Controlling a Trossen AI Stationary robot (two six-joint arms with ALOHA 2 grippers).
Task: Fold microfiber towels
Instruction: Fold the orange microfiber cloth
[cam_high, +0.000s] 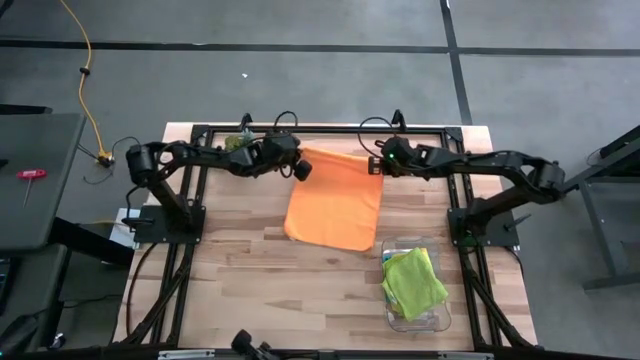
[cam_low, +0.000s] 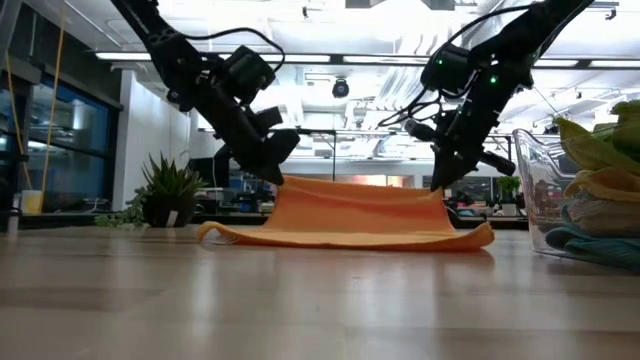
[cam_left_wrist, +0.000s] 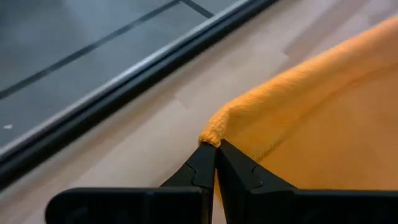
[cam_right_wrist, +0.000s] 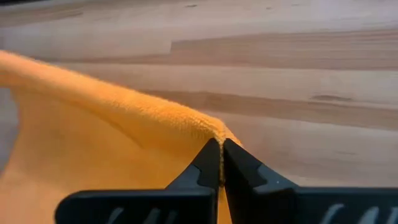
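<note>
Now both arms hold the orange towel (cam_high: 335, 200) by its two far corners, at the back of the wooden desk (cam_high: 250, 270). The left gripper (cam_left_wrist: 215, 148) has its jaws clamped on one corner, and the right gripper (cam_right_wrist: 221, 144) has its jaws clamped on the other corner. These corners are lifted a little, while the near edge of the towel lies flat on the desk. A clear plastic bin (cam_high: 440, 318) stands to the right, near the front, with the lime green towel (cam_high: 412, 280) on top inside.
</note>
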